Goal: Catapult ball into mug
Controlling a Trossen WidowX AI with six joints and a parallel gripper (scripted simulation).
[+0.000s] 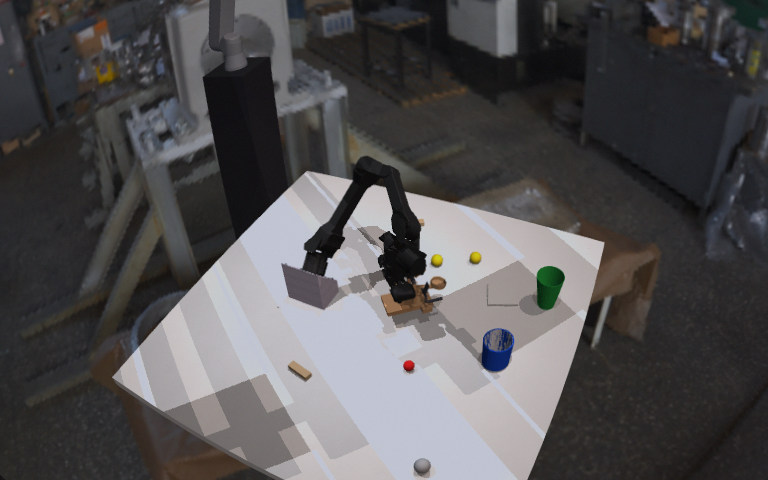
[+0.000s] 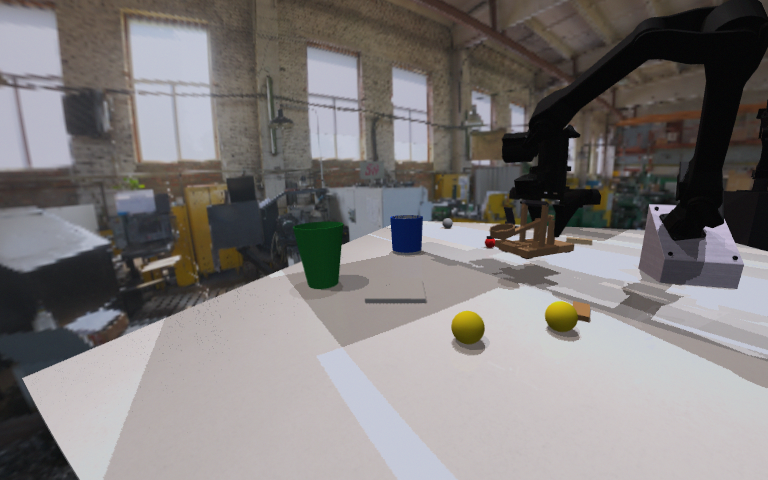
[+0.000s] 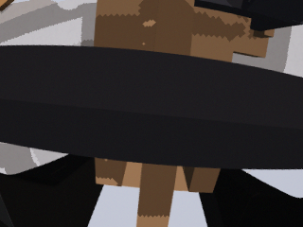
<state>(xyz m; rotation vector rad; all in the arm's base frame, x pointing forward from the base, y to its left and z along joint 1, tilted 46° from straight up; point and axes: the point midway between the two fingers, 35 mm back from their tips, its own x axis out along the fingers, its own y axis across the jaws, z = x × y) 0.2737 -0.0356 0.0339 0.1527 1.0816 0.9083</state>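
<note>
The wooden catapult (image 1: 394, 305) (image 2: 535, 249) (image 3: 166, 28) is held upright a little above the table. Its round cup (image 1: 437, 282) (image 2: 502, 229) is on the side away from the arm's base and looks empty. My gripper (image 1: 404, 289) (image 2: 544, 221) (image 3: 154, 150) points down over the catapult, shut on its frame; the exact contact is partly hidden. A black crossbar (image 3: 151, 106) spans the wrist view. The blue mug (image 1: 496, 355) (image 2: 406, 234) stands beyond the catapult. A red ball (image 1: 408, 365) (image 2: 489, 242) and two yellow balls (image 1: 436, 260) (image 1: 475, 257) (image 2: 467, 327) (image 2: 561, 316) rest on the table.
A green cup (image 1: 548, 289) (image 2: 318, 254) stands near the mug. A grey ball (image 1: 421, 465) (image 2: 447, 223) lies far off. Wooden blocks (image 1: 299, 370) (image 2: 582, 311) lie on the table. A thin flat tile (image 2: 395, 300) lies near the green cup.
</note>
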